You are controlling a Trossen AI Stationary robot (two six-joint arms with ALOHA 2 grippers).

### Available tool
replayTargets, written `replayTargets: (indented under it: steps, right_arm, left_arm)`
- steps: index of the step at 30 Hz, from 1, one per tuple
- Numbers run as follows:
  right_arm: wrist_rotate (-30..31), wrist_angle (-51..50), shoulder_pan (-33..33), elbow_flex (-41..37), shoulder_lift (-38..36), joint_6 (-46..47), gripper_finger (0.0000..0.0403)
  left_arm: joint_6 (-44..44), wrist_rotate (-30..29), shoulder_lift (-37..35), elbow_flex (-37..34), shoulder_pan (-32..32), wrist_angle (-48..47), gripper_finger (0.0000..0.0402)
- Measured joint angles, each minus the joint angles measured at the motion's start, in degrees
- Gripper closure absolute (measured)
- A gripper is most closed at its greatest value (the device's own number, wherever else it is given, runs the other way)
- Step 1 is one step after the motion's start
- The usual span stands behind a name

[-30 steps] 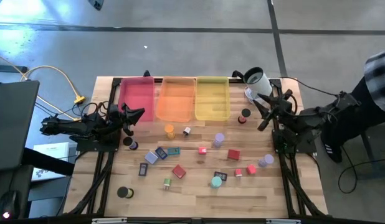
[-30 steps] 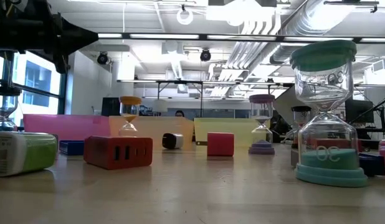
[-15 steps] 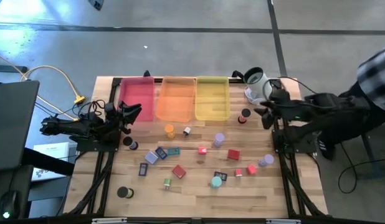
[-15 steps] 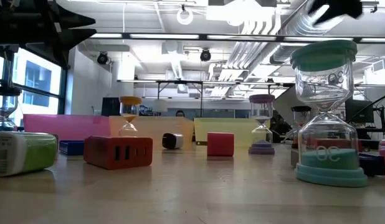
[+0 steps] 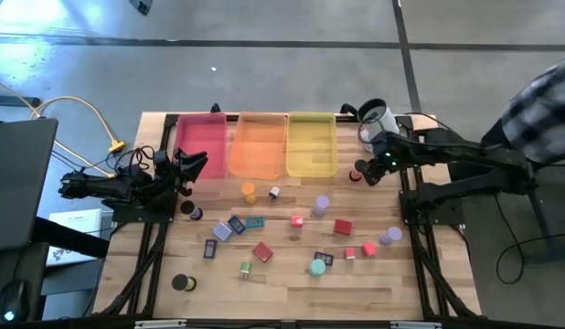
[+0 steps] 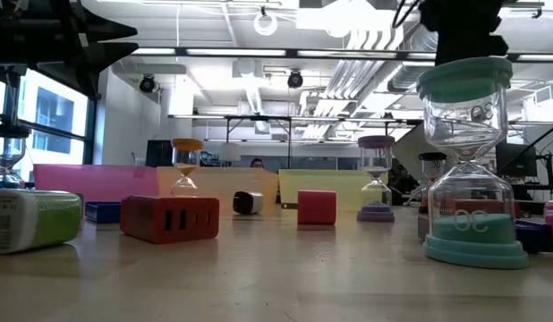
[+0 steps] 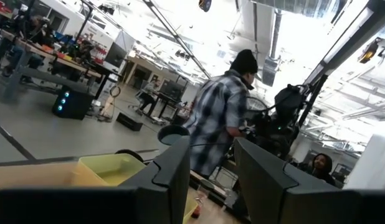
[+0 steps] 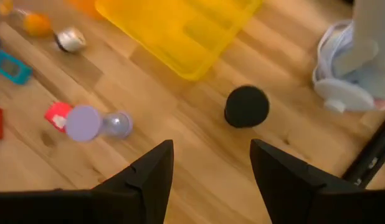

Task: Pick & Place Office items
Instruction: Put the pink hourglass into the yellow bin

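Writing: the big teal timer (image 6: pixel 464 170) close to the low camera has "30" on its lower glass; more marks on its upper glass are too small to read.
Other labels: the green and white block (image 6: pixel 30 221) at the low view's edge has tiny print that cannot be read.
Right tool (image 5: pixel 372 169): it hangs over the counter (image 5: pixel 292 279) near the yellow tray (image 5: pixel 311 144), just beside the black timer (image 5: pixel 359 168). Its fingers (image 8: pixel 149 174) stand apart and hold nothing.
Left tool (image 5: pixel 198 164): it sits by the pink tray (image 5: pixel 200 142) at the counter's left side. Its fingers (image 7: pixel 174 174) show a gap and hold nothing.
Items: they lie spread over the middle of the counter, none in a tray. The purple timer (image 5: pixel 321 205), orange timer (image 5: pixel 250 192), red cube (image 5: pixel 343 227) and red block (image 5: pixel 262 252) are among them.
Orange tray (image 5: pixel 258 144): it sits between the pink and yellow ones.
Cut off: the green and white block is cut by the low view's edge. The white device (image 8: pixel 357 62) is only partly seen in the right wrist view.
Hard to see: the right tool is just a dark shape at the top of the low view.
Person: someone in a plaid shirt (image 7: pixel 220 127) stands past the counter, partly behind the left tool's fingers.
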Motion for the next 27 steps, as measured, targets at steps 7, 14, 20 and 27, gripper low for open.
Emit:
replayTargets:
  steps: [7,14,20,27]
  right_arm:
    - [-0.1,-1.47,-2.93,0.0,5.74,-4.1,0.0201]
    - [-0.09,-1.61,-2.88,0.0,7.6,-4.75,0.0201]
    - [-0.54,-1.64,-2.79,0.0,7.6,-4.72,0.0201]
    - [0.34,-2.98,-3.09,0.0,7.6,-4.61,0.0182]
  left_arm:
    - [-0.79,0.03,0.0,0.0,-0.02,0.01,0.0279]
    - [-0.88,0.07,0.0,0.0,-0.02,0.22,0.0279]
    - [-0.95,0.07,0.0,0.0,-0.02,0.21,0.0279]
    - [-1.01,0.09,0.0,0.0,-0.02,0.22,0.0279]
